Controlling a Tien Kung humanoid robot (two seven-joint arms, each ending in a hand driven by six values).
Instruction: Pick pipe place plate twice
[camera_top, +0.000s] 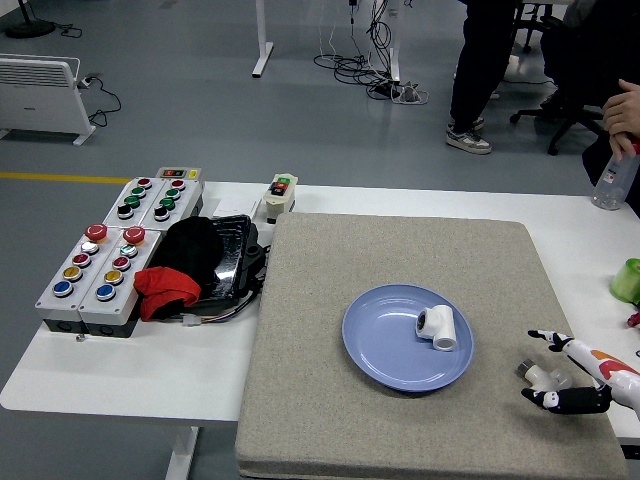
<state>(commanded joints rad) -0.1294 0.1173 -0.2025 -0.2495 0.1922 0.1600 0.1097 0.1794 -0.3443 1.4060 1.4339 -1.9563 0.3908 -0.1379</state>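
My right hand (575, 372) comes in low from the right edge, down at the near right corner of the grey mat (330, 300), thumb and fingers spread apart and gripping nothing. Between them sits a white pipe fitting (541, 376), lying on the mat right at my fingertips (whether I'm touching it, I can't tell from here). One black-tipped finger points out above it, the thumb reaches under it on the near side.

Over on the blue plate (385, 355), in the middle of the mat, there's another white pipe piece (437, 327), resting toward the plate's right side, well apart from my hand.

On the left part of the white table (140, 370): two grey button boxes (95, 265) with coloured buttons, beside them a black tray (230, 260) with black cloth and a red cloth (165, 287) heaped on it. A small switch box (280, 195) stands at the mat's far left corner.

At the far right a person's hand (622, 112) holds a clear bottle (610, 182) on the table
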